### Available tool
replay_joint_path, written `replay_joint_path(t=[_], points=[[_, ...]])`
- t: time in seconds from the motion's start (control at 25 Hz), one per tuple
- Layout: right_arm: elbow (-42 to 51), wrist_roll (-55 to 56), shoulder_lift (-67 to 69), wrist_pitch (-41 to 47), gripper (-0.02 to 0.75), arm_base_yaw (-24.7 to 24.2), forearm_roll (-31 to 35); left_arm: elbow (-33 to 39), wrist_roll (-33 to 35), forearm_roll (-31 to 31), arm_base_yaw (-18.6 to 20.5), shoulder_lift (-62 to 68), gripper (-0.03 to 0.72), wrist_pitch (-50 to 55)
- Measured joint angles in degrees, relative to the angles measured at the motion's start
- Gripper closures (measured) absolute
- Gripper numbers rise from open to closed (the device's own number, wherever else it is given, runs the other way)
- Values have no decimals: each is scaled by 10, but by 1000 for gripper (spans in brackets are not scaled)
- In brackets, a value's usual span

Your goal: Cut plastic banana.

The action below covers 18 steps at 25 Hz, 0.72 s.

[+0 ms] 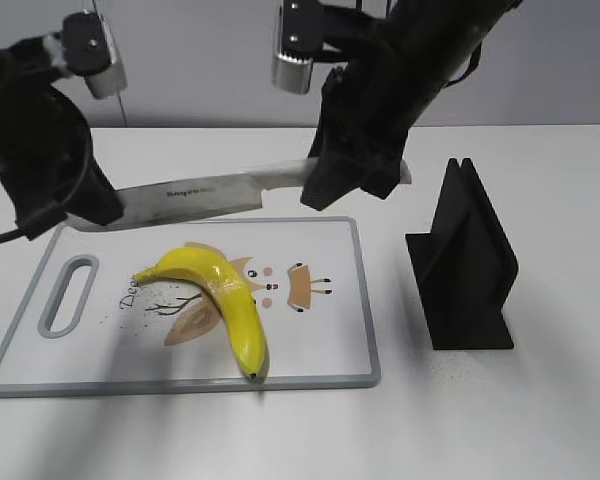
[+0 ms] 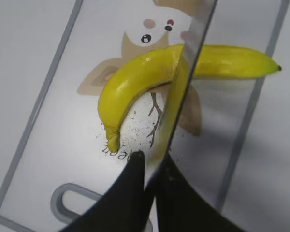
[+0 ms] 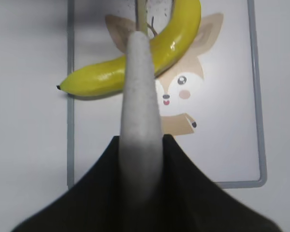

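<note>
A kitchen knife (image 1: 195, 195) hangs level above the cutting board (image 1: 335, 340), carried at both ends by the two arms: the right gripper (image 3: 140, 159) is clamped around its pale handle, while the left gripper (image 2: 150, 166) pinches the blade near its tip. Below it the plastic banana (image 1: 225, 300) lies whole on the cutting board, curved across the printed fox picture, its dark tip near the front rim. In the wrist views the knife crosses over the banana's middle. Nothing is cut yet, so the work appears to be at its start: the blade must be brought down through the fruit. A black knife stand (image 1: 465, 265) sits on the table, well apart to the right.
</note>
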Motion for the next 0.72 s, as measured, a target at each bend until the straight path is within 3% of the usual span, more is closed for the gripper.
replay_joint_path(t=[0.32,0.72], points=[[0,27,129,-28,564,5,-64,72,49,-55,-7,119,649,-128],[-36,37,166,-5,557,5,-82,60,67,-70,-4,145,649,-124]])
